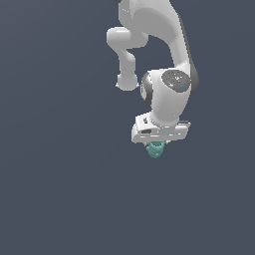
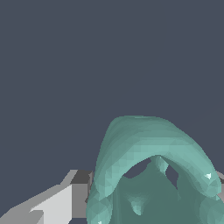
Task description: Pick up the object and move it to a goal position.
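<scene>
The object (image 1: 155, 149) is a tiny teal-green lumpy thing, much narrower than the white gripper bar just above it in the exterior view. It hangs directly under my gripper (image 1: 156, 145), whose fingers are hidden behind the bar and the object. In the wrist view the object (image 2: 148, 175) fills the lower half, arched and hollow, with a grey finger (image 2: 72, 199) pressed against its side. The gripper looks shut on it.
Plain dark grey-blue background in both views. The white arm (image 1: 164, 60) comes down from the top of the exterior view. No goal marker shows.
</scene>
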Tool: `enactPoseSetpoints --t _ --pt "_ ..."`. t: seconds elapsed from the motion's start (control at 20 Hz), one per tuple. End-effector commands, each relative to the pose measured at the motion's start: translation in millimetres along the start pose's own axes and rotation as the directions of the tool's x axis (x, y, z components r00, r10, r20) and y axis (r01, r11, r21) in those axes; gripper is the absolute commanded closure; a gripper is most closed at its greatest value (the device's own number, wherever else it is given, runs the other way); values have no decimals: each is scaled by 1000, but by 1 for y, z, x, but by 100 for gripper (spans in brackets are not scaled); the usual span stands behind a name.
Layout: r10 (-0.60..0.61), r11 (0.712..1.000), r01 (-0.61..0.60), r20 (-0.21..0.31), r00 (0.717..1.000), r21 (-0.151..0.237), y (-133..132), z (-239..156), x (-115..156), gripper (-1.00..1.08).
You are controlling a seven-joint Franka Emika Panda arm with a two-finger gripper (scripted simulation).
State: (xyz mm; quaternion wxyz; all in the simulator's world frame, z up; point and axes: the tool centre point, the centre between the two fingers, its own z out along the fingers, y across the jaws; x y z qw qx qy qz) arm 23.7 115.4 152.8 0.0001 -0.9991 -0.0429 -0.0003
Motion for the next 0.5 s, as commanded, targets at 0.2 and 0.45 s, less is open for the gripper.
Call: enactPoseSetpoints --t 0.2,0.45 --pt "0 1000 0 0 1000 0 -6 -8 12 108" --pt "0 1000 0 0 1000 0 -6 -8 13 108"
